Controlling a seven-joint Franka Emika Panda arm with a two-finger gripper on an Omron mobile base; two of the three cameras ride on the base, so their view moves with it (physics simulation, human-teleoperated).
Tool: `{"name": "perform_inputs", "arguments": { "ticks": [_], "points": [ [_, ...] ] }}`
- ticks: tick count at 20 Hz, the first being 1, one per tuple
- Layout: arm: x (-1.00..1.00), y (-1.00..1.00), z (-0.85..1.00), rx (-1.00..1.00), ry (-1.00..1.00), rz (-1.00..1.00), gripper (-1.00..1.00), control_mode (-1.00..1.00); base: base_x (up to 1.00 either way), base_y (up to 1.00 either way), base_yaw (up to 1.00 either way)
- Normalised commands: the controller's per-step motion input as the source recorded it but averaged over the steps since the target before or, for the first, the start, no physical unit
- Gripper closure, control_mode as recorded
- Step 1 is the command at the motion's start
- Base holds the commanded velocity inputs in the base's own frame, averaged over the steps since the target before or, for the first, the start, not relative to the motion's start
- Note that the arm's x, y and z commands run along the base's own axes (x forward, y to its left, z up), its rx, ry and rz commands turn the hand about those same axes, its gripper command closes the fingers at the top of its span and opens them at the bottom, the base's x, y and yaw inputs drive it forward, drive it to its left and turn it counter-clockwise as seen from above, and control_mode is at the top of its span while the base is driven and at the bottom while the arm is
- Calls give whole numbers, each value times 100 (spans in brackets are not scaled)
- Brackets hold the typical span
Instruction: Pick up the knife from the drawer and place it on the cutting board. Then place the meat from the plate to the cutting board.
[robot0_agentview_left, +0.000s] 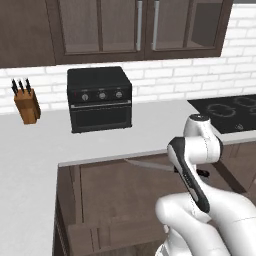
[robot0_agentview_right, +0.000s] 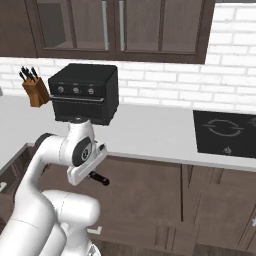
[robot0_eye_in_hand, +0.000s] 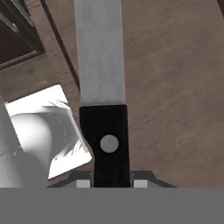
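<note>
The gripper (robot0_eye_in_hand: 112, 181) sits at the bottom centre of the hand view, its jaws closed on the black handle of the knife (robot0_eye_in_hand: 101, 65). The handle, with one round silver rivet, rises from between the two finger tips (robot0_eye_in_hand: 83, 183). The grey blade runs straight up the middle of that frame to its top edge, over brown wood grain.

In the left base view, the blade of the knife (robot0_agentview_left: 147, 165) shows as a thin grey sliver just left of the white arm, right of centre in the frame. It points toward the left, just under the edge of the white counter (robot0_agentview_left: 150, 127). In the right base view, the black handle end (robot0_agentview_right: 99, 178) pokes out to the right of the hand, at lower left of centre, above the inside of the open brown drawer.

Farther out, a black toaster oven (robot0_agentview_left: 100, 98) stands on the counter at upper centre of the left base view. A tan knife block (robot0_agentview_left: 27, 103) with black-handled knives stands at the far left. A black cooktop (robot0_agentview_left: 230, 114) lies at the right edge.

By the look of it, the knife is picked up and held in the air. Setting it on the cutting board is still to do, and then moving the meat from the plate to the board.
</note>
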Motion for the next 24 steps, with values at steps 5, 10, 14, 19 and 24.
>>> {"name": "perform_inputs", "arguments": {
  "ticks": [5,10,14,19,24],
  "points": [
    [9,0,90,0,0,0,100,-100,0,0,0],
    [14,0,12,0,7,0,100,100,0,0,0],
    [0,0,0,0,0,0,100,100,-38,3,7],
    [0,0,0,0,0,0,100,100,-100,-41,35],
    [0,0,0,0,0,0,100,100,-90,-16,57]
  ]
}}
